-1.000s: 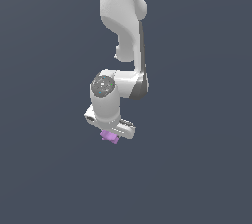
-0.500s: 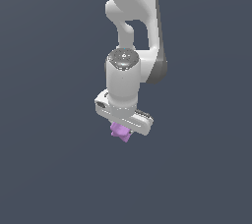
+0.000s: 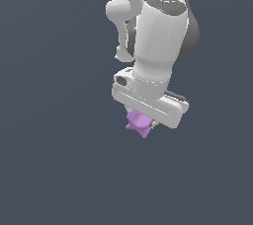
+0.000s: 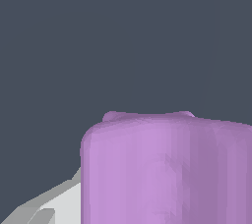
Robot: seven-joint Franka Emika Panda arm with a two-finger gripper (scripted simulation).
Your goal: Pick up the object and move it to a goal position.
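Nearest the wrist camera, the object (image 4: 167,169) fills the lower right of the wrist frame: a matte light-purple lump with two small rounded bumps along its upper edge, so close to the lens that its full outline is cut off. A pale grey-white wedge of the gripper (image 4: 54,206) shows at the lower left, touching the object's side; this nearness suggests the lump sits right up inside the hand rather than at the fingertips. In the exterior view the object (image 3: 139,123) hangs just under the white gripper (image 3: 143,116), slightly below centre of the frame, with only its lobed lower part showing beneath the hand's crossbar. The fingers themselves are partly hidden behind the hand body and the lump, so their spacing cannot be read directly; judged from the object sitting clear of any surface with nothing else under it, they are closed on its wide body and bearing its weight. The wrist is tilted, crossbar sloping down toward the lower right of the exterior frame. Behind, the arm (image 3: 158,36) rises to the top edge. Beyond that is uniform dark blue-grey; no goal marker or tabletop edge is visible. Judgement: grasp done, transport phase under way, goal location not readable here.
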